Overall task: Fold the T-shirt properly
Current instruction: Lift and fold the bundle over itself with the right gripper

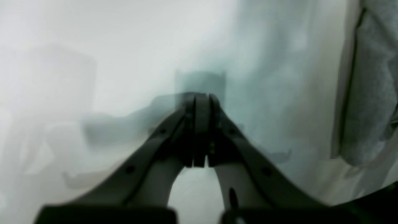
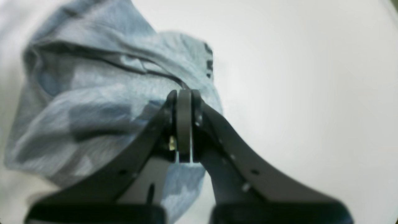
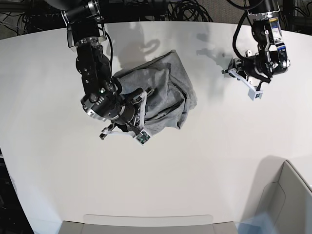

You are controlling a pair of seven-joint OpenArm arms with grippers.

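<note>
Your right pincer (image 2: 184, 93) is fully closed with a bit of cloth between its jaws, its tips raised above the rest of the T-shirt (image 3: 165, 92), which lies crumpled in a heap on the white worktop (image 3: 204, 170). Your left pincer (image 1: 201, 96) is closed too, but empty, held above bare worktop well apart from the T-shirt, whose grey edge shows at the right of its wrist view.

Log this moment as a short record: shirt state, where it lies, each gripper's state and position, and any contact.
shirt: T-shirt, grey, crumpled in a heap, not folded
surface: white table
right gripper: shut on the shirt's cloth, raised above the table
left gripper: shut, empty, over bare table, apart from the shirt
lettering: a few black marks show at one edge in the right wrist view
contact: the right gripper grips cloth, the left does not
</note>
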